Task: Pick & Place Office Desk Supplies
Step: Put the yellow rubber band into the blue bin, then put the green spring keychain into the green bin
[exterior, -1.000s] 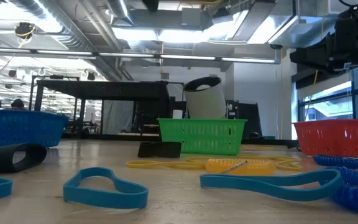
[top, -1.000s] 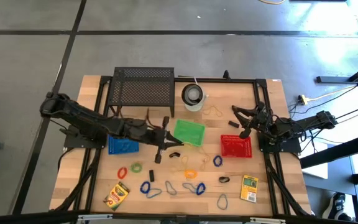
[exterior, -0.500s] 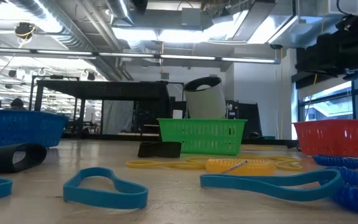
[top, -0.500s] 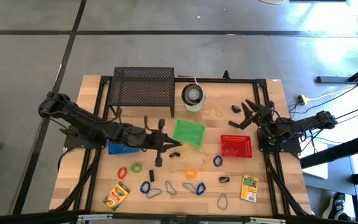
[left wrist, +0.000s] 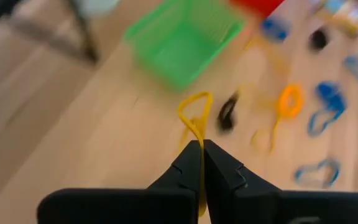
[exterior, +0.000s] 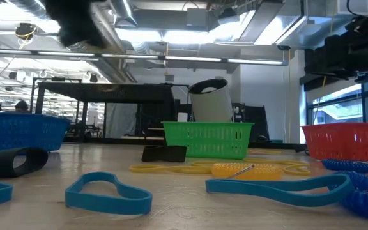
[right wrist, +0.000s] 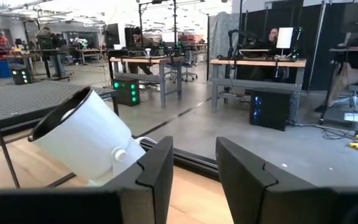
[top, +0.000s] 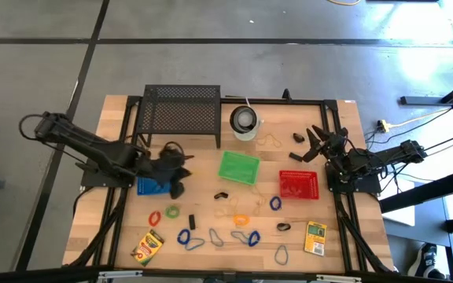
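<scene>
— Office desk supplies: lying where?

— Mostly loose on the near half of the bench. Left crayon box and right crayon box by the near edge. Coloured loops strewn just beyond, short of the baskets. One yellow loop off the bench, dangling from the left hand.

— Gripped how?

— Pinched tight, fingers fully together on the band's upper end, the rest hanging free. Held above the far right corner of the blue basket, with the green basket to its right.

— Step in hand?

— Looks like the carry: one item lifted, not yet placed. Nothing to be made out inside the green or the red basket from above.

— Next move?

— Probably centre the loop over a basket, come down low enough that the band clears the rim, then part the fingers. Cannot tell which basket is meant. Worth watching for the limp band snagging on a wall.

— And farther back?

— Right hand waiting at the far right, beyond the red basket, fingers half apart, nothing between them. Two small black clips just beside it. Black mesh rack and white cup along the far edge.
</scene>
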You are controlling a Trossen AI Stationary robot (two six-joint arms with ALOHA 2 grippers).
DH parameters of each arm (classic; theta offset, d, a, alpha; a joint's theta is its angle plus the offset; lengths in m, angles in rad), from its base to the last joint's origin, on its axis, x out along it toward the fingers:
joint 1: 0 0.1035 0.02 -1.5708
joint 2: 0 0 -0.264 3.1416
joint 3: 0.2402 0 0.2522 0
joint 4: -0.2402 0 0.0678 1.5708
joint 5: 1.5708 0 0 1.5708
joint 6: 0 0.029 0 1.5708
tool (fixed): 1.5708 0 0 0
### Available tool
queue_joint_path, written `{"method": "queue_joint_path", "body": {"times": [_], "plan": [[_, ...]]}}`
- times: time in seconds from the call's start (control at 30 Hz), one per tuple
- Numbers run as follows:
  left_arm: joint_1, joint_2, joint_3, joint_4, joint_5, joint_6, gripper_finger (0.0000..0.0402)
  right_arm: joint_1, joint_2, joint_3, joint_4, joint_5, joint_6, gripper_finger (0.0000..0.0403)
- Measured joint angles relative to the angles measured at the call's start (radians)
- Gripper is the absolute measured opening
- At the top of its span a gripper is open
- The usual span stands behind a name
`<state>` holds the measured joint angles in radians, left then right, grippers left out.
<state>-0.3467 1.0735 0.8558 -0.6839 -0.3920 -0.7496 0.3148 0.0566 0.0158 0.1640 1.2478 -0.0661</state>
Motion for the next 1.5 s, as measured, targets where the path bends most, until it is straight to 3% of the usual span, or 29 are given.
{"method": "queue_joint_path", "body": {"times": [0.27,0.47,0.8,1.13,1.5], "plan": [[-0.077,-0.054,0.0,-0.411,0.001,-0.383,0.0003,0.0,0.0,0.0,0.0,-0.061,0.004,0.0123],[-0.108,-0.03,-0.067,-0.438,0.039,-0.496,0.0005,0.0,0.0,0.0,0.0,-0.092,0.006,0.0122],[-0.108,-0.025,-0.163,-0.439,0.047,-0.588,0.0009,0.0,0.0,0.0,0.0,-0.115,0.006,0.0123],[-0.11,-0.025,-0.163,-0.434,0.089,-0.624,0.0077,0.0,0.0,0.0,0.005,-0.12,0.007,0.0123],[-0.11,-0.025,-0.085,-0.421,0.041,-0.521,0.0125,0.0,0.0,0.0,0.076,-0.308,0.025,0.0123]]}}
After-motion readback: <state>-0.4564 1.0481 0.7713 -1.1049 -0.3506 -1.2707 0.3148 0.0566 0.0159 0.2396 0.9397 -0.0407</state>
